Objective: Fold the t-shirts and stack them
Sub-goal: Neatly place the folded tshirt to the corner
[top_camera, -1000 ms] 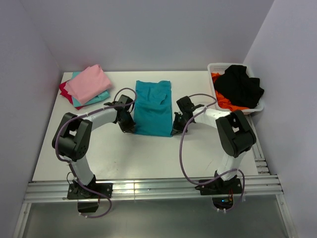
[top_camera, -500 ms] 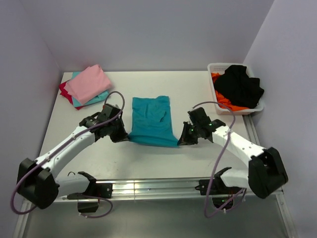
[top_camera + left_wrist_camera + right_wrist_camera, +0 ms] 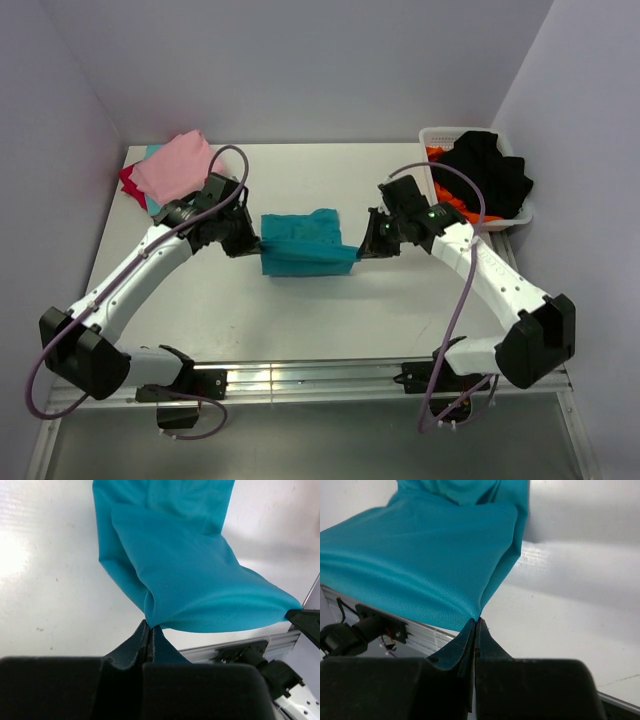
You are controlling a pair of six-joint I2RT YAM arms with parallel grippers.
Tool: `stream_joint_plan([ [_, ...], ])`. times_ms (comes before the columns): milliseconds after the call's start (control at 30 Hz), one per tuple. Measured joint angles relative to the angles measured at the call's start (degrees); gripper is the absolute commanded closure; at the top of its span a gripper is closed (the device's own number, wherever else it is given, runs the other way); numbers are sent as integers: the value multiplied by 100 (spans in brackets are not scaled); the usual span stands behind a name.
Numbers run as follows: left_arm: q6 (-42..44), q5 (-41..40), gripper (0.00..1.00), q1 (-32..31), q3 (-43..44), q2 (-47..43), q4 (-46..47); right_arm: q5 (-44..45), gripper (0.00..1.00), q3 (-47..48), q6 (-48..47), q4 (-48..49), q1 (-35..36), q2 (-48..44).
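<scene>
**Item in hand.** The teal t-shirt (image 3: pixel 300 245) lies at the middle of the table (image 3: pixel 300 330), between the two arms. Its far part rests flat on the surface. Its near edge is raised and doubled over toward the far side.

**Grippers.** The left gripper (image 3: pixel 149 631) has its fingers pressed together on the shirt's left corner, with cloth pinched between the tips. The right gripper (image 3: pixel 476 626) is clamped the same way on the right corner. The fabric is pulled taut between the two grips.

**Work done.** A stack sits at the far left corner. It has a pink t-shirt (image 3: pixel 175 165) on top, and a red t-shirt (image 3: pixel 127 181) and a lighter teal t-shirt (image 3: pixel 150 152) show at its edges. All three appear folded.

**Work outstanding.** The teal shirt looks to be mid-fold: the lifted edge is not yet laid down, so the fold is incomplete. After that the shirt has to go onto the stack, well apart to the left. The white mesh basket (image 3: pixel 428 135) at the far right holds a black garment (image 3: pixel 490 172) lying over an orange garment (image 3: pixel 452 206), both unfolded. Judged overall, the task is a little past its midpoint.
</scene>
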Motion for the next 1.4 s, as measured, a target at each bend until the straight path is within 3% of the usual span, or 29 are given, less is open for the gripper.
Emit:
stream_joint_plan([
  [200,184,-61,100,153,439,551,9,232,100,890,-251,-313,-24,850],
  [333,363,57,100,555,896,1187,66,343,100,1987,-437,-516,-109,1818],
  [400,494,61,90,813,1399,1766,39,385,100,2800,-522,-562,-188,2549],
  [433,573,55,76,933,1740,2166,76,422,91,3237,-564,-575,-216,2929],
  [467,656,52,37,1032,2083,2516,57,461,76,3744,-573,-623,-264,3379],
  [500,776,50,7,1130,2500,2959,101,503,23,4271,-573,-658,-304,3847],
  [533,857,20,1,1237,3023,3512,199,616,11,5023,-560,-872,-354,4439],
  [567,901,-17,0,1316,3480,3980,219,654,7,5659,-588,-876,-413,4996],
  [633,984,-42,1,1475,4352,4922,302,748,6,6712,-586,-1064,-516,5930],
  [700,960,31,1,1641,4339,5274,542,807,6,7097,-533,-1156,-621,6465],
  [800,938,66,0,1891,3832,5248,422,789,6,6199,-494,-1121,-745,6269],
  [900,977,35,1,2074,3237,4868,501,745,6,4516,-468,-833,-870,5414],
  [1067,1099,262,0,2061,1246,3215,1222,651,6,2490,-431,-374,-981,3987],
  [1200,1097,769,1,2000,-170,2186,2190,535,7,1403,-354,52,-981,3259],
  [1400,1036,1316,1,1980,-1067,2457,3373,468,7,656,-304,291,-981,3106],
])
